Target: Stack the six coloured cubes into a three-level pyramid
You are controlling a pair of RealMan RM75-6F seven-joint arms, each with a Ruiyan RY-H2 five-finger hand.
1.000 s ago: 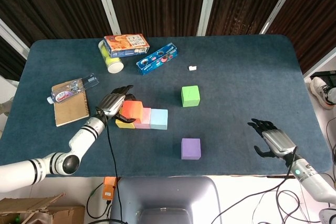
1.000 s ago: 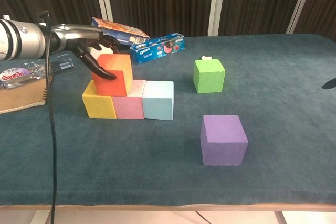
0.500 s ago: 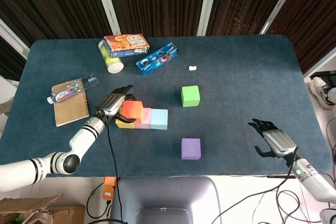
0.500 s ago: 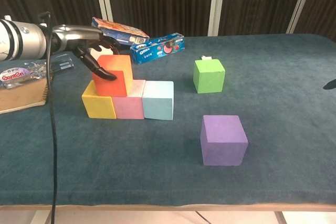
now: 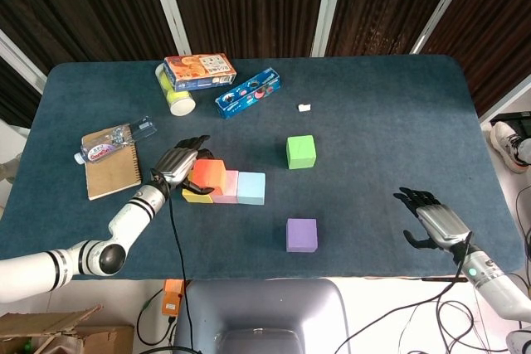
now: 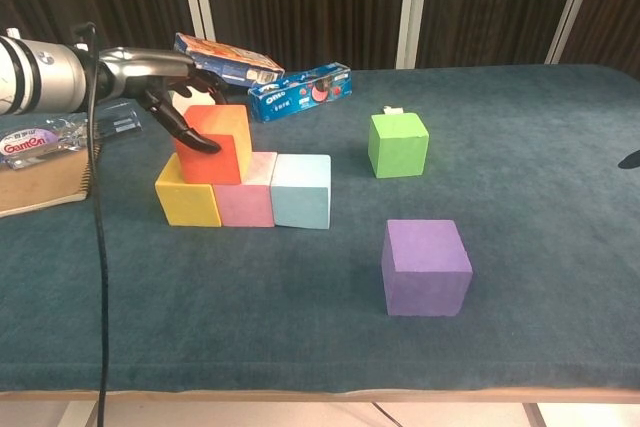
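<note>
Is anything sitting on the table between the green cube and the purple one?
No. In the head view only bare blue table cloth separates the green cube from the purple cube; the chest view shows the same empty gap.

Bright, even overhead light; soft shadows, sharp focus.
</note>
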